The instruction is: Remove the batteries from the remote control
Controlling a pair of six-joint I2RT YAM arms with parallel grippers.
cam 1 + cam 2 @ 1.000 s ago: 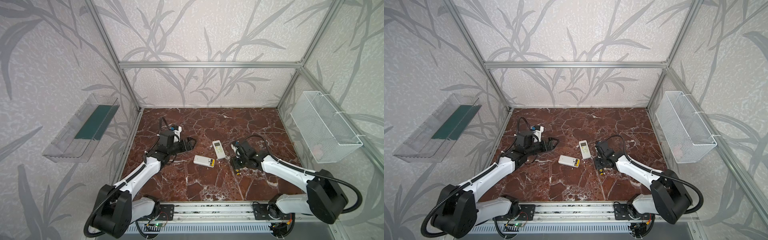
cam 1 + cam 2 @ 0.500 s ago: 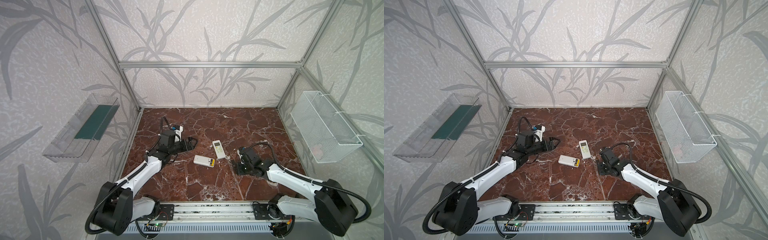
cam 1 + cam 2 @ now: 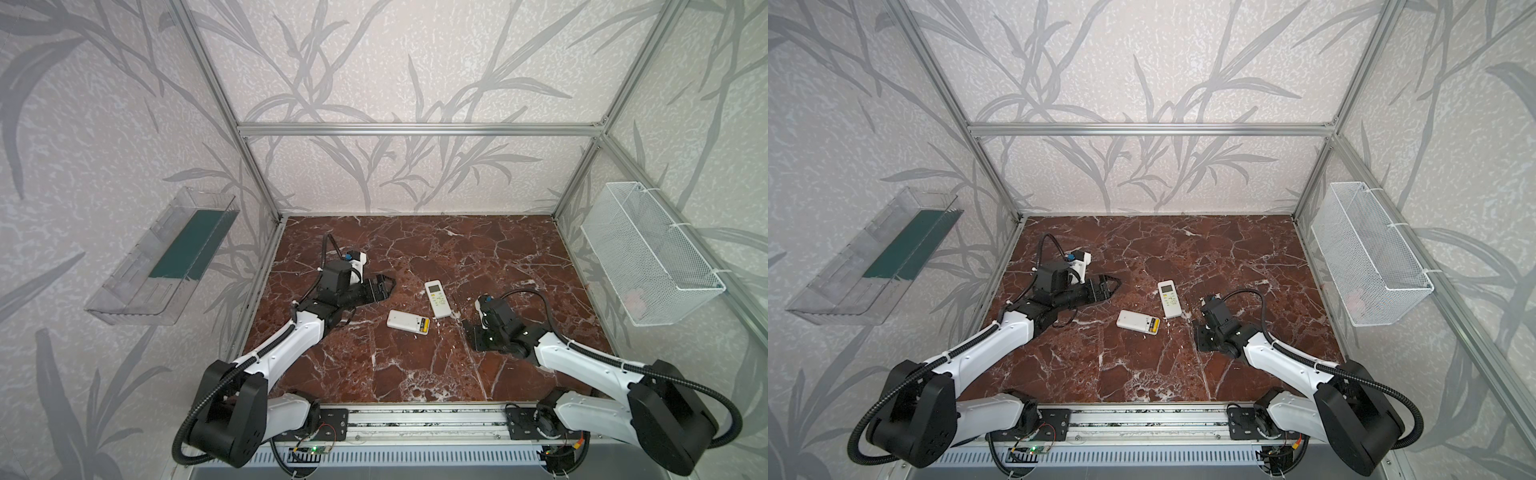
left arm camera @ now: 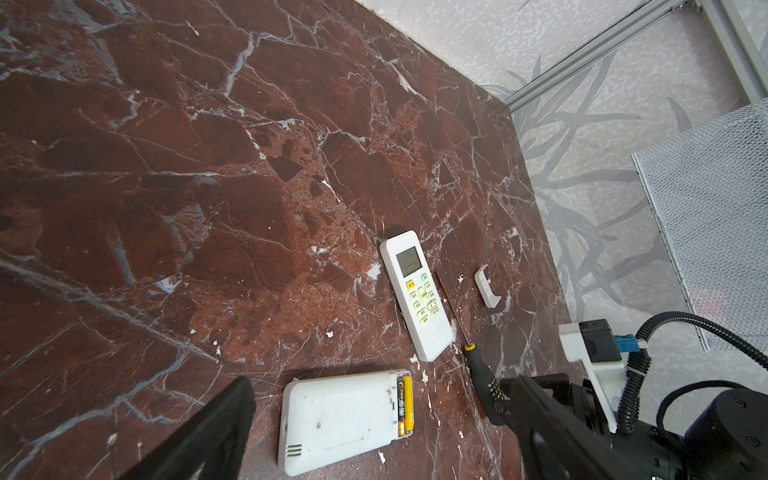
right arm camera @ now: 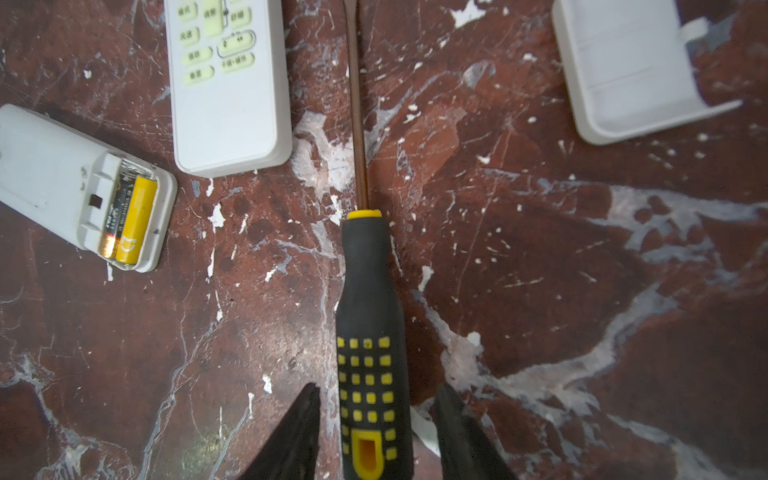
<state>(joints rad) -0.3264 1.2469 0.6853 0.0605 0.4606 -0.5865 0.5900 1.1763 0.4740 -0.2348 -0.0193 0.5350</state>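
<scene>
Tabletop (image 3: 374, 374) of red-brown marble pattern, with two robot arms reaching in from the near edge.

On the left, the left gripper (image 3: 386, 286) hovers empty with its jaws spread wide. It has barely shifted in the last second. Just ahead of it and to its right lies the face-down remote (image 3: 408, 322). Its battery bay is uncovered at the end pointing toward the right gripper. The batteries (image 5: 133, 220) sit side by side in that bay.

Next comes the face-up remote (image 3: 437, 299), buttons showing, close beside the first. A screwdriver (image 5: 370, 332) lies flat alongside it.

The right gripper (image 5: 377, 388) has drawn back from beside the face-up remote toward the near edge and narrowed its jaws. They now stand on either side of the screwdriver's black-and-yellow handle. A gap shows on each side, so they are not yet pinching it. Ahead of this gripper, on the far side of the screwdriver from the remotes, rests the loose cover (image 5: 631, 70).

That change likely means the screwdriver is about to be picked up as a prying tool. No battery is out yet.

Counted:
- two arms
- two remotes
- two batteries, one yellow and one dark with an orange end
- one cover
- one screwdriver
- one wire basket (image 3: 648, 257) on the right wall
- one clear shelf (image 3: 137, 286) on the left wall
</scene>
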